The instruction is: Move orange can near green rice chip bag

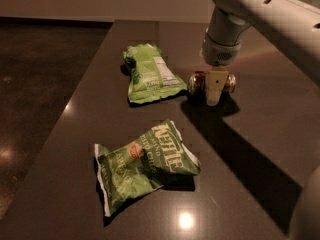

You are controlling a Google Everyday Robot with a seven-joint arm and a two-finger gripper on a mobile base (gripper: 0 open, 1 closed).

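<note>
The orange can [198, 83] lies on its side on the dark table [250, 149], just right of the green rice chip bag [150, 74]. That bag is light green with a white label panel and lies flat at the back of the table. My gripper [215, 86] comes down from the cream arm above and is open over the can's middle. One cream finger [214, 88] shows in front of the can and the other is hidden behind it. The can's left end almost touches the bag's right edge.
A second green bag with white "KETTLE" lettering [145, 166] lies crumpled nearer the front, left of centre. The table's left edge [75, 114] drops to a dark floor. My arm's shadow runs across the right side of the table.
</note>
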